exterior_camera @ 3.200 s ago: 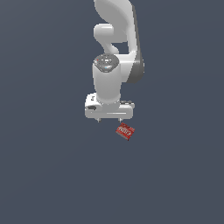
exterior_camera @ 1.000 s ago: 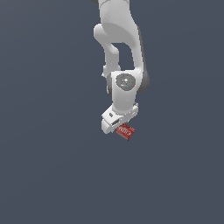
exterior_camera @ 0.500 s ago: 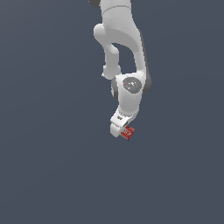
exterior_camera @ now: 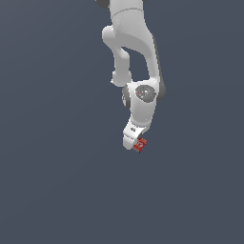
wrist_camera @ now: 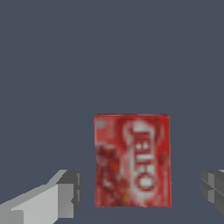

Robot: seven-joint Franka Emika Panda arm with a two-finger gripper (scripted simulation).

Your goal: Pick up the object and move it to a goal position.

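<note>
- The box [wrist_camera: 132, 160] has a printed face like coated card, red with white lettering and a mottled darker picture; it looks smooth, with a slight sheen
- The gripper [wrist_camera: 140, 190] has fingers [wrist_camera: 61, 194] that look like matt grey plastic or painted metal, smooth and flat-sided
- The arm [exterior_camera: 138, 57] has smooth white shells like glossy plastic, with soft highlights, and a duller grey cap at the joint
- The surface [exterior_camera: 47, 167] is an even matt blue-grey, with no grain or texture

Small flat red box [wrist_camera: 131, 160], white lettering, face up on grey floor.
</note>
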